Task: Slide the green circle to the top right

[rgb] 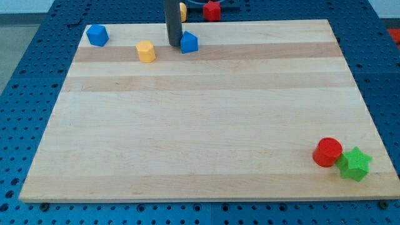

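Near the view's top edge, left of centre, my tip (173, 44) sits on the wooden bench (200, 125). The dark rod (172, 19) comes straight down from out of frame. No gripper is in view, the arm ends in the rod, so I can't tell any open or closed state.

Around the tip:
- Blue block (189, 42), roughly house-shaped, is just beside the tip on the view's right. It looks like contact, but I can't confirm it.
- Yellow block (145, 52), faceted and hexagon-like, is near the tip toward the view's lower left, with a clear gap.
- Second blue block (97, 35) is at the bench's top-left corner, well apart from the tip.

The green block (354, 164) is far away in the bench's bottom-right corner, close to the right and bottom edges. Its outline reads as a star from this view, not round. A red circle (327, 152) sits just to its upper left. The two are touching or nearly so, and the gap can't be resolved. Both are well apart from my tip, diagonally across the bench.

Off the bench, past its top edge, on the blue perforated surface (25, 94):
- Another yellow block (183, 10), mostly hidden behind the rod, shape unclear.
- Red block (212, 10) just to its right, with an irregular outline I can't make out.
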`<state>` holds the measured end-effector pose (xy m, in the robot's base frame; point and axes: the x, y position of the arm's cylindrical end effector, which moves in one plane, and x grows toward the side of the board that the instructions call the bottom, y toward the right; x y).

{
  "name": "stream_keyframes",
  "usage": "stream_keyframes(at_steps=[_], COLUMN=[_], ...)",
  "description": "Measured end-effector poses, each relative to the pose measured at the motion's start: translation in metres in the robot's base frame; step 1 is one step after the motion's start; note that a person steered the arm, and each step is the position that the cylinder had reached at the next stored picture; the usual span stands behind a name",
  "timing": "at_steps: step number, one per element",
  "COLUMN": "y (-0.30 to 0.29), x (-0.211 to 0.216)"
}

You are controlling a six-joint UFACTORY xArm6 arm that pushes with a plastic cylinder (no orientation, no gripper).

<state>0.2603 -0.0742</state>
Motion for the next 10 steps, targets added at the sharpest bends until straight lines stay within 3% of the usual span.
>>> stream_keyframes(at_steps=[2,5,6,8,9,10], y=[-0.007,-0.091,-0.079,0.015,0.026,0.001], x=[0.006,-0.021,-0.042,-0.047,-0.047,-0.045])
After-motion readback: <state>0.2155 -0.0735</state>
